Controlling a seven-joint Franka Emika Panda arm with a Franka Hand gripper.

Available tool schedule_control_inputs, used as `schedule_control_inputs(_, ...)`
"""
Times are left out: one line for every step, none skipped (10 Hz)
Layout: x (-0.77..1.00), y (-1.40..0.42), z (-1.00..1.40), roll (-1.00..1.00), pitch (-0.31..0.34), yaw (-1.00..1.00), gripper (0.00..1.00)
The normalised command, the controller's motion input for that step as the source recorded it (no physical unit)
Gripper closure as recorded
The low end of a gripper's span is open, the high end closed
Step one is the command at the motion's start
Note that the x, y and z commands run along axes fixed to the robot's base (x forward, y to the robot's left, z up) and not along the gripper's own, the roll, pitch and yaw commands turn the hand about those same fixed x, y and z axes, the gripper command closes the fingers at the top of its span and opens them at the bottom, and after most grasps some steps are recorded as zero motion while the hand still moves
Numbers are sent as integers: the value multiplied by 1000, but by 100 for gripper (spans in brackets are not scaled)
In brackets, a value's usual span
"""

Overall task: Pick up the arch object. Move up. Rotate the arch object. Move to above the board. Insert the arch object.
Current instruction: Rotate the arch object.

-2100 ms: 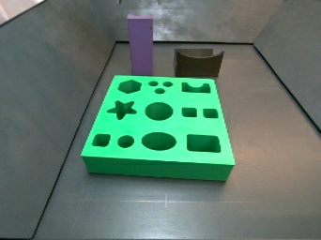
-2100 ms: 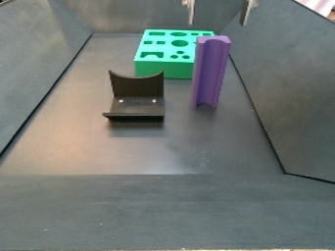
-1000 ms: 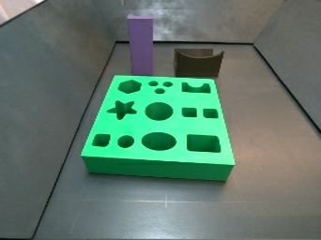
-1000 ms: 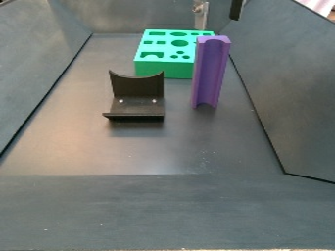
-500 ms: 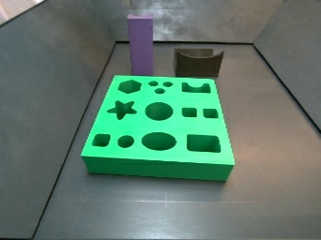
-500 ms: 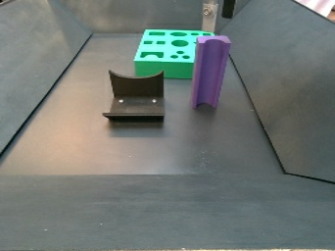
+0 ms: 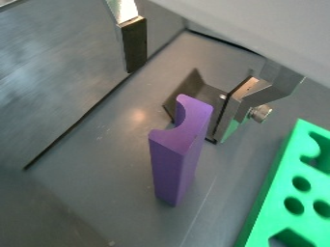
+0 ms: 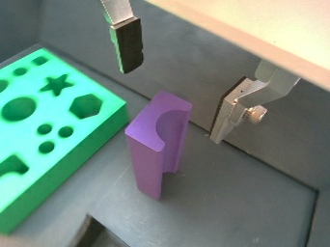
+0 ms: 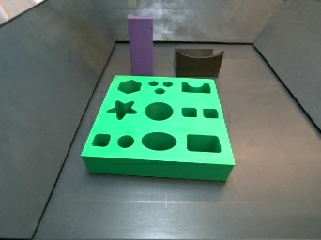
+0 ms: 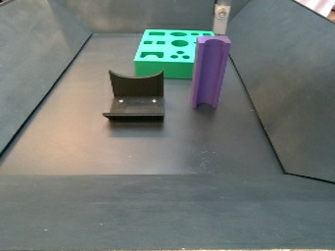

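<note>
The purple arch object (image 9: 142, 42) stands upright on the floor behind the green board (image 9: 150, 167), beside the board's far edge. In both wrist views the arch object (image 7: 178, 159) (image 8: 157, 152) shows the curved dip in its top end. My gripper (image 8: 180, 82) (image 7: 183, 82) hangs open above it, one finger on each side and apart from it. Nothing is between the fingers (image 8: 129, 48). In a side view only the gripper's tip (image 10: 220, 15) shows, above the arch object (image 10: 210, 71). The board (image 10: 164, 71) lies flat with its cut-outs up.
A squat dark brown block (image 9: 198, 62) (image 10: 133, 96) with a curved dip stands close beside the arch object, and a wrist view shows the brown block (image 7: 191, 92) just behind it. Grey walls slope up around the floor on all sides.
In the side view the two fingers have drawn together into one line above the arch object, so the wrist has turned. The arch object, board and brown block have not moved.
</note>
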Motion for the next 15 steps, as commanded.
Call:
schedule_control_inputs(21,3,-16,-7,10,1000,0)
schedule_control_inputs(21,3,-16,-7,11,1000,0)
schedule_control_inputs(21,3,-16,-7,11,1000,0)
schedule_control_inputs(21,3,-16,-7,12,1000,0)
schedule_control_inputs(21,3,-16,-8,12,1000,0)
schedule_control_inputs(21,3,-16,-8,13,1000,0)
schedule_control_inputs(22,3,-16,-9,13,1000,0)
schedule_control_inputs(22,3,-16,-9,14,1000,0)
schedule_control_inputs(22,3,-15,-10,15,1000,0)
schedule_control_inputs(22,3,-15,-10,16,1000,0)
schedule_control_inputs(22,3,-15,-11,17,1000,0)
schedule_control_inputs(23,3,-15,-12,18,1000,0)
schedule_control_inputs(23,3,-15,-13,20,1000,0)
schedule_control_inputs(23,3,-14,-13,21,1000,0)
schedule_control_inputs(23,3,-14,-15,23,1000,0)
